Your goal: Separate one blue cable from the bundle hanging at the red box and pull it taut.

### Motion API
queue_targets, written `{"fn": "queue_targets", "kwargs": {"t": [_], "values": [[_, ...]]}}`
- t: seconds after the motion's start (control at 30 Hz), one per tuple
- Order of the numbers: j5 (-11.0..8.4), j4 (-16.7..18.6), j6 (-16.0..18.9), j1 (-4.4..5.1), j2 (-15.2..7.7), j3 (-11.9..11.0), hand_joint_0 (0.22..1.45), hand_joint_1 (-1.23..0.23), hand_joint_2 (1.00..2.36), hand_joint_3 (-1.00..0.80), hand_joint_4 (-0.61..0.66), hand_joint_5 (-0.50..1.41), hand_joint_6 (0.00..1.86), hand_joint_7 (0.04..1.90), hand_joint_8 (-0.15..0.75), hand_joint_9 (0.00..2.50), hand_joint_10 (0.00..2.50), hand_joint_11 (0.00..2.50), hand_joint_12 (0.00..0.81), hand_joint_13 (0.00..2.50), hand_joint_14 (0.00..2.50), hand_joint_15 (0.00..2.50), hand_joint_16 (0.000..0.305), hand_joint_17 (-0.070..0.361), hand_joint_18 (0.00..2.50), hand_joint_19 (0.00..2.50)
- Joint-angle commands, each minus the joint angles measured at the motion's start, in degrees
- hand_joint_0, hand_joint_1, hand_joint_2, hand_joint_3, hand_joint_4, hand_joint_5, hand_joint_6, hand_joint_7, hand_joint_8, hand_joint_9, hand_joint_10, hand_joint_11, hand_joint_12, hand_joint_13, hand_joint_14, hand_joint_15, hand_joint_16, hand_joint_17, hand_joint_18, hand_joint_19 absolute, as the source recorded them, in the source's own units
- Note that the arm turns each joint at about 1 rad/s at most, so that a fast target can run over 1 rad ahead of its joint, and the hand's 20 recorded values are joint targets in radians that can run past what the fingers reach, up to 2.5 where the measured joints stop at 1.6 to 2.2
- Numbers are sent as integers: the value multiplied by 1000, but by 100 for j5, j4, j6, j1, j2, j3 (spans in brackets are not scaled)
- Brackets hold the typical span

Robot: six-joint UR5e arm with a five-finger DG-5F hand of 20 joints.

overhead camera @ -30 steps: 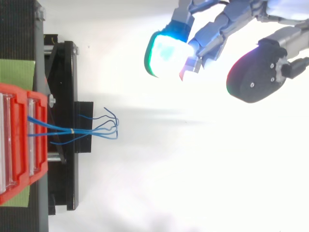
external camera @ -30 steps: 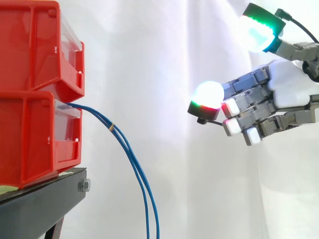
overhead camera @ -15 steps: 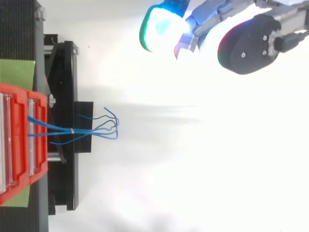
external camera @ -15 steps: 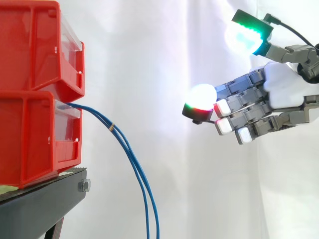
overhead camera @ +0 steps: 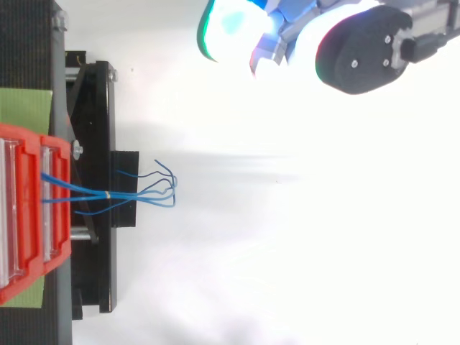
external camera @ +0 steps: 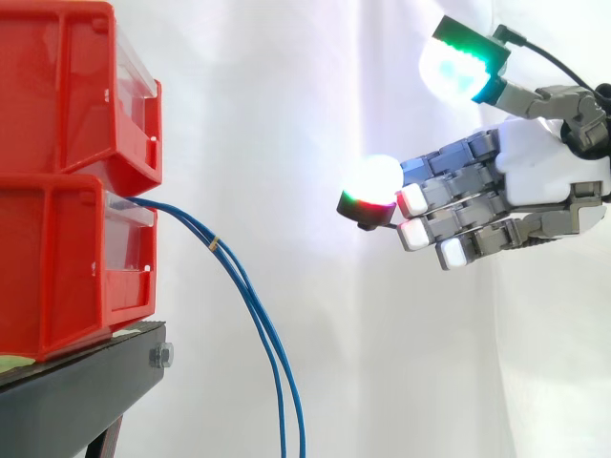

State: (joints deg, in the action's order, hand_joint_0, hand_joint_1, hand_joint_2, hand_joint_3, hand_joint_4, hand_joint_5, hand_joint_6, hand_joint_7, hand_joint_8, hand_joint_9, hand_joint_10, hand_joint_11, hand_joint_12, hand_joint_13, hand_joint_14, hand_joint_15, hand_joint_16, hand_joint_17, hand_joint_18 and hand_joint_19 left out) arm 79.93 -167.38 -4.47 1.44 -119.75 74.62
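Hand (external camera: 544, 176) nearer blue cables (external camera: 214, 245), fingers (external camera: 449, 186) relaxed; top view reveals splayed ends.

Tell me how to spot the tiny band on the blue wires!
Find the lower red bin on the black stand at the side view's left. From its front, blue cables droop. Near the bin, a tiny tan band wraps them, the only spot on the bundle that isn't blue.

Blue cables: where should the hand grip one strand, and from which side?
Probably below the tie, where the blue cables hang free and part slightly. Approach from the side away from the red bin, where the open hand hovers, pinching the outermost strand.
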Motion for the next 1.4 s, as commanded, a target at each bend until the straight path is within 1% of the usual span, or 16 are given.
{"fn": "queue_targets", "kwargs": {"t": [0.0,0.13,0.23,0.33,0.4,0.43,0.53,0.67,0.77,0.8,0.93,0.97,1.03,1.1,1.2,1.37], "values": [[-171,110,-37,15,-74,0,529,-587,1000,-500,315,-183,502,907,356,807,16,708,389,761,18,566,53,120,728,683],[-346,356,-81,15,-154,0,528,-587,1000,-500,317,-182,502,908,359,808,14,714,389,761,18,569,53,120,727,691],[-584,452,-221,32,-259,0,527,-588,1000,-500,315,-182,502,907,359,808,16,715,389,761,18,567,53,120,728,691],[-672,523,-248,41,-382,0,528,-588,1000,-500,317,-181,503,906,359,808,17,716,389,761,18,567,53,120,727,682],[-698,602,-256,50,-417,0,528,-588,1000,-500,318,-181,502,908,357,808,16,707,389,761,18,567,53,120,726,691],[-724,786,-248,59,-540,-9,527,-589,1000,-500,318,-181,503,907,358,807,14,717,389,761,18,569,53,120,727,691],[-742,1068,-283,94,-611,0,527,-589,1000,-500,315,-181,502,908,360,808,16,706,390,761,20,572,53,120,727,691],[-742,1155,-379,146,-619,0,527,-589,1000,-500,319,-180,502,908,359,809,16,714,390,761,21,564,53,120,727,691],[-724,1050,-608,243,-734,0,527,-589,1000,-500,319,-180,502,909,358,809,14,718,389,762,18,567,53,120,726,691],[-716,1059,-608,287,-874,0,527,-589,1000,-500,318,-180,503,908,361,808,16,715,390,762,18,567,53,120,726,691],[-716,1217,-626,384,-1015,0,523,-586,1000,-500,316,-180,503,908,361,807,17,714,391,762,18,574,54,121,726,690],[-716,1217,-626,384,-1015,0,517,-592,1000,-500,321,-179,502,908,360,806,16,712,394,763,18,569,54,121,727,689],[-716,1340,-652,463,-1032,-9,518,-592,1000,-500,319,-179,503,908,360,800,16,715,394,762,19,568,54,121,725,687],[-733,1410,-749,647,-1094,0,516,-595,1000,-500,322,-179,503,907,359,797,16,715,395,762,18,572,54,122,724,688],[-733,1533,-766,727,-1120,0,515,-598,1000,-500,323,-179,502,909,360,799,16,717,394,759,19,564,54,121,724,688],[-812,1665,-775,788,-1120,0,513,-598,1000,-500,325,-179,503,908,361,799,16,718,393,759,19,567,54,122,723,687]]}}
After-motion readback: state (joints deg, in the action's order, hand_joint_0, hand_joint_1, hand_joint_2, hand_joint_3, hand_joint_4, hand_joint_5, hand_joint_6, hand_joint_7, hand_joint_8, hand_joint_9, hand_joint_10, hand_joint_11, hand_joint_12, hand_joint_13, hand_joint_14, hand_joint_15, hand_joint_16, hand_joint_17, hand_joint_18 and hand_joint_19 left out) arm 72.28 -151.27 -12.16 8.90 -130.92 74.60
